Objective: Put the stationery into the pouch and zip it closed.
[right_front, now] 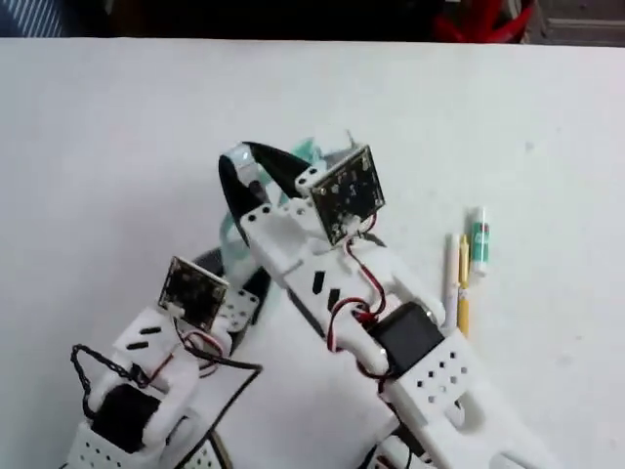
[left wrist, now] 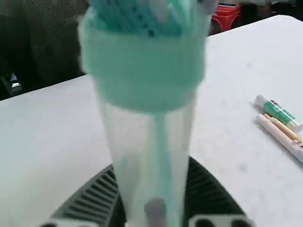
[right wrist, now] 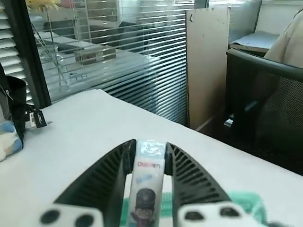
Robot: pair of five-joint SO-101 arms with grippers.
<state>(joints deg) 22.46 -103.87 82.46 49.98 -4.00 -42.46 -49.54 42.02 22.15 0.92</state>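
Red lettering, blue print and cartoon figure on white stick (right wrist: 149, 189) gripped in right hand (right wrist: 149, 144). Green-white tube (left wrist: 277, 111) on bench (left wrist: 57, 142): print illegible.

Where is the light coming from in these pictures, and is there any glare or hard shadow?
High view: the table is evenly bright, with no hard shadows beside the pens. Left wrist view: light passes through the clear pouch held in the left gripper. Right wrist view: an indoor room shows through the blinds behind the right gripper, which grips a white stick.
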